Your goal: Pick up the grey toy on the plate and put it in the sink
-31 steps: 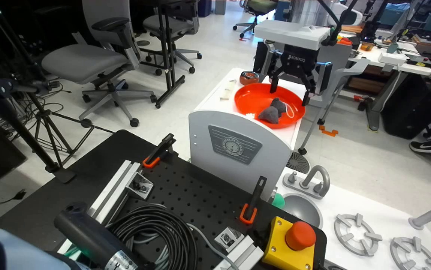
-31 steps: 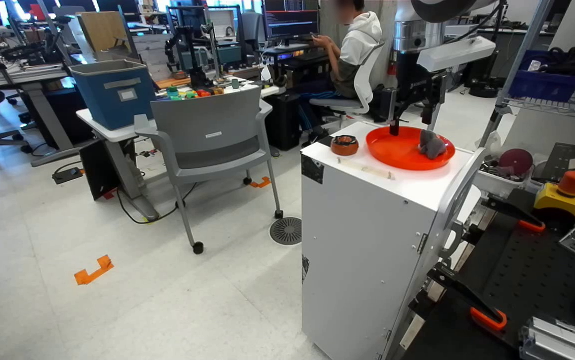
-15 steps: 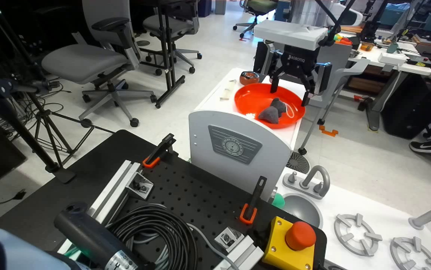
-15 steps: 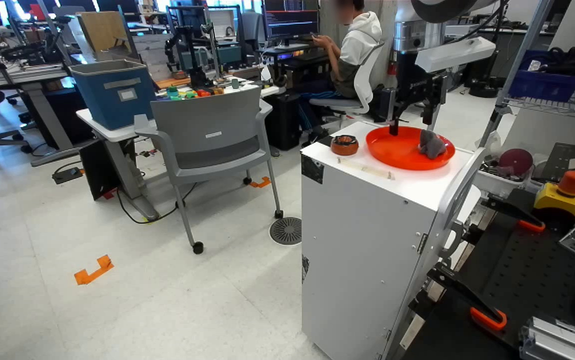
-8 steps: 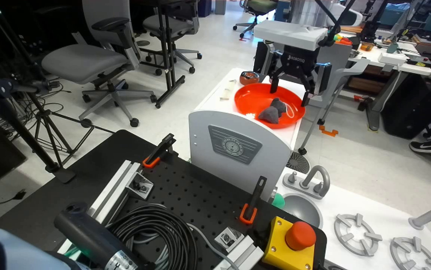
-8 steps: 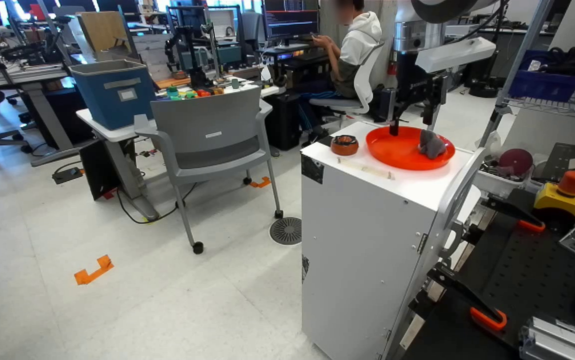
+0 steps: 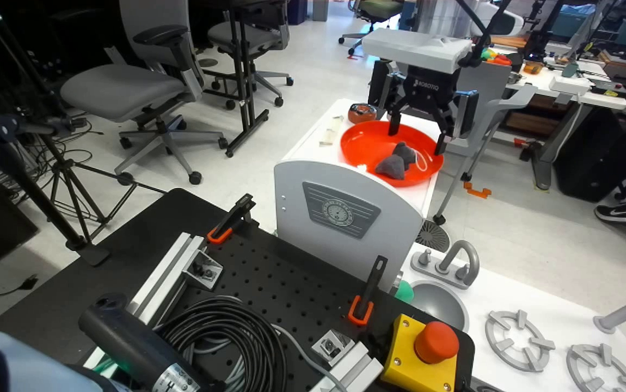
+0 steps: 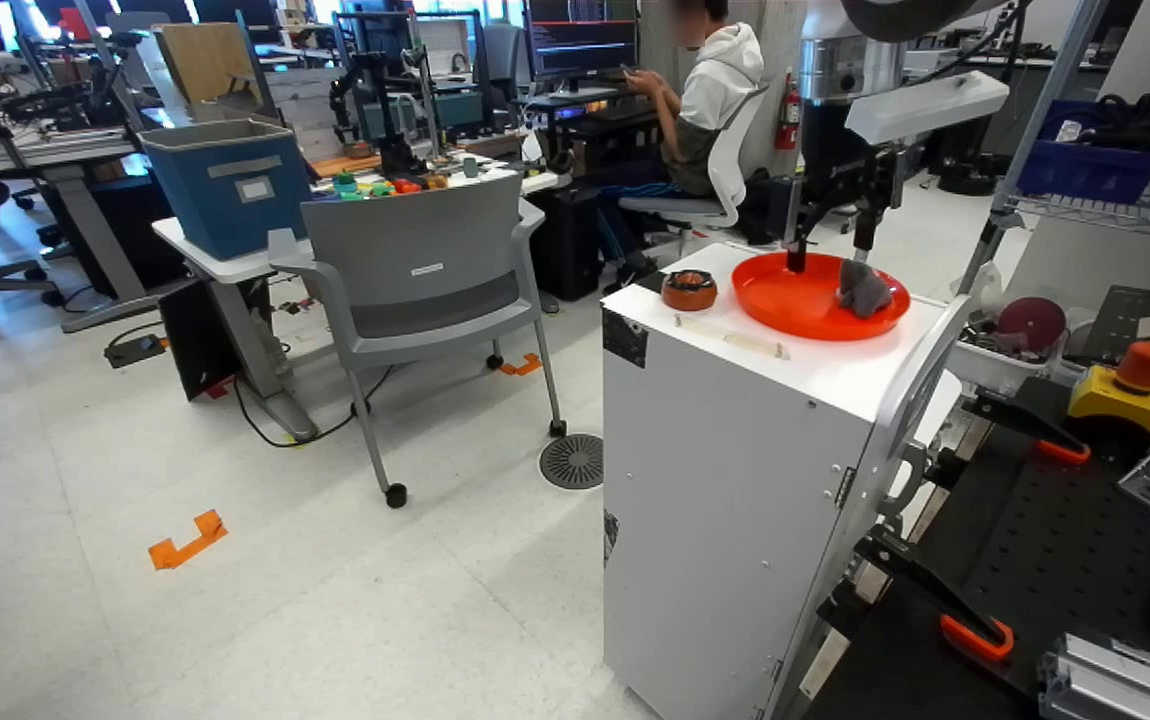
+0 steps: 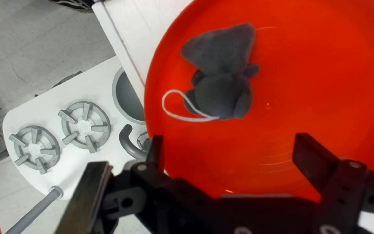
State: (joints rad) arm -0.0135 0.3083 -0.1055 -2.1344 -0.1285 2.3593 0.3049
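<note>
Two fingers (image 9: 313,159) of your gripper (image 9: 228,143) stand spread wide above the orange plate (image 9: 304,81), apart from the grey toy (image 9: 221,91); in your wrist view that toy lies in the plate near its edge, its white loop (image 9: 190,120) reaching edgeward, while the grey sink (image 7: 441,305) sits in the white counter (image 7: 509,288), just beside the faucet (image 7: 473,264)

From my end I count, in an exterior view, one grey toy (image 7: 394,163), one orange plate (image 7: 365,142), one sink (image 7: 439,308), one faucet (image 7: 473,262), two burners (image 7: 509,343) and, left of them, two clamps (image 7: 371,285).
</note>
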